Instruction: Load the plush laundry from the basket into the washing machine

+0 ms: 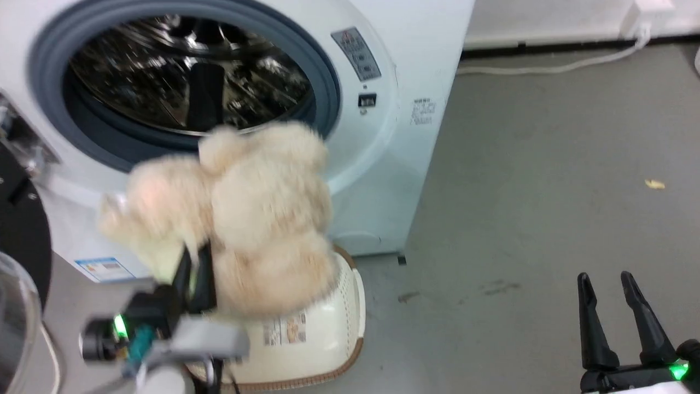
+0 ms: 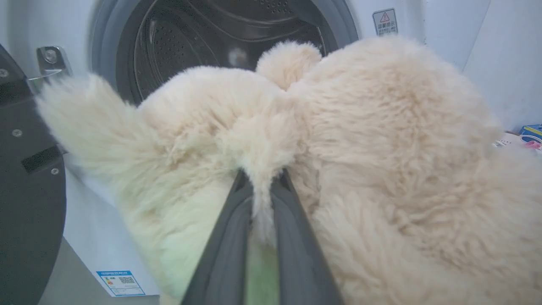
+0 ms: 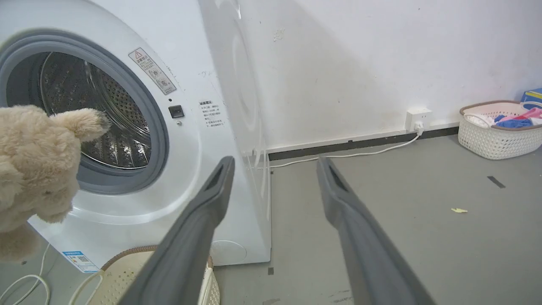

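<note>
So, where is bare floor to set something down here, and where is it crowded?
Free: the grey floor right of the washing machine, between the wall cable and the open right claw; only a small yellow scrap lies there. Crowded: before the drum, where the left claw holds the plush laundry over the basket.

Left gripper [image 2: 263, 177] raised, fingers pinched on plush laundry [image 1: 262, 208]; right gripper [image 1: 605, 280] raised too, fingers apart, empty.
</note>
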Controlling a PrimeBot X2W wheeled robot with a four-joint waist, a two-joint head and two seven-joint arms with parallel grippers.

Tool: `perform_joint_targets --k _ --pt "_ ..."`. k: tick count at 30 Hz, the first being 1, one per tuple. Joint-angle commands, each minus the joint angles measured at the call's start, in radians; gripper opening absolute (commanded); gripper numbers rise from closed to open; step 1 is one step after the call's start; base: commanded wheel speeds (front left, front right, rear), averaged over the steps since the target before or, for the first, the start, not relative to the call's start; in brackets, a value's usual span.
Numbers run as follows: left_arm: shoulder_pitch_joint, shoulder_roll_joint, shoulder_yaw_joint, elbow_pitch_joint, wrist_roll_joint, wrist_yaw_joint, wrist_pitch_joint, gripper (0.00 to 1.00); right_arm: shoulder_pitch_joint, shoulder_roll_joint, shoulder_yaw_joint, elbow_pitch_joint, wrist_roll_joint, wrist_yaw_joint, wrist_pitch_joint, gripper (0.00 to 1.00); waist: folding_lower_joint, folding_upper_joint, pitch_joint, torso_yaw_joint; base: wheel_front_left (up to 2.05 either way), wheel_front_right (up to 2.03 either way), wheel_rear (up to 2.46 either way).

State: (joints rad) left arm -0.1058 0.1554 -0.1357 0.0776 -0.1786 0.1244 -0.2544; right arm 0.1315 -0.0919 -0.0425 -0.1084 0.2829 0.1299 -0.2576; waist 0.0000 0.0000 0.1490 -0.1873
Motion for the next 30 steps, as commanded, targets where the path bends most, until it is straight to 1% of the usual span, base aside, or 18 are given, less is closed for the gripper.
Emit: perform_joint_targets --k 1,4,7,11,12,13,16,17,18,19,23,27,30 --pt "-0.062 0.011 0.009 -0.004 0.000 -0.009 -0.002 0.00 -0.022 -0.008 0.001 -0.006 0.011 0.001 -0.004 1.00 0.0000 0.0000 0.053 -0.020 0.00 0.00 0.00" --pt "-0.166 0.050 0.011 0.003 0.021 -0.022 0.021 0.00 -0.046 -0.015 0.002 -0.004 0.037 0.001 -0.004 1.00 0.0000 0.0000 0.105 -0.043 0.00 0.00 0.00" --pt "-0.287 0.087 0.018 0.023 0.041 -0.026 0.080 0.00 -0.073 -0.012 0.001 0.005 0.065 0.001 -0.004 1.00 0.0000 0.0000 0.173 -0.070 0.00 0.00 0.00" --pt "-0.476 0.143 0.041 0.069 0.063 -0.026 0.170 0.00 -0.121 -0.012 0.030 0.012 0.104 0.001 -0.004 1.00 0.0000 0.0000 0.274 -0.109 0.00 0.00 0.00" --pt "-0.476 0.143 0.041 0.069 0.063 -0.026 0.170 0.00 -0.121 -0.012 0.030 0.012 0.104 0.001 -0.004 1.00 0.0000 0.0000 0.274 -0.109 0.00 0.00 0.00" --pt "-0.566 0.181 0.043 0.103 0.091 -0.027 0.208 0.00 -0.144 -0.014 0.043 0.021 0.121 0.001 -0.004 1.00 0.0000 0.0000 0.320 -0.129 0.00 0.00 0.00" --pt "-0.712 0.224 0.040 0.144 0.126 -0.029 0.271 0.00 -0.185 -0.015 0.050 0.033 0.151 0.001 -0.004 1.00 0.0000 0.0000 0.398 -0.153 0.00 0.00 0.00" --pt "-0.712 0.224 0.040 0.144 0.126 -0.029 0.271 0.00 -0.185 -0.015 0.050 0.033 0.151 0.001 -0.004 1.00 0.0000 0.0000 0.398 -0.153 0.00 0.00 0.00" --pt "-0.815 0.243 0.040 0.187 0.139 -0.033 0.314 0.00 -0.215 -0.017 0.058 0.042 0.170 0.001 -0.004 1.00 0.0000 0.0000 0.442 -0.170 0.00 0.00 0.00" --pt "-0.815 0.243 0.040 0.187 0.139 -0.033 0.314 0.00 -0.215 -0.017 0.058 0.042 0.170 0.001 -0.004 1.00 0.0000 0.0000 0.442 -0.170 0.00 0.00 0.00" --pt "-1.003 0.278 0.023 0.286 0.173 -0.049 0.383 0.00 -0.263 -0.014 0.074 0.056 0.200 0.001 -0.004 1.00 0.0000 0.0000 0.514 -0.200 0.00 0.00 0.00" --pt "-1.141 0.299 0.007 0.387 0.210 -0.039 0.423 0.00 -0.293 -0.011 0.096 0.063 0.222 0.001 -0.004 1.00 0.0000 0.0000 0.564 -0.221 0.00 0.00 0.00" --pt "-1.211 0.301 -0.004 0.458 0.227 -0.029 0.447 0.00 -0.305 -0.012 0.106 0.066 0.233 0.001 -0.004 1.00 0.0000 0.0000 0.592 -0.231 0.00 0.00 0.00"
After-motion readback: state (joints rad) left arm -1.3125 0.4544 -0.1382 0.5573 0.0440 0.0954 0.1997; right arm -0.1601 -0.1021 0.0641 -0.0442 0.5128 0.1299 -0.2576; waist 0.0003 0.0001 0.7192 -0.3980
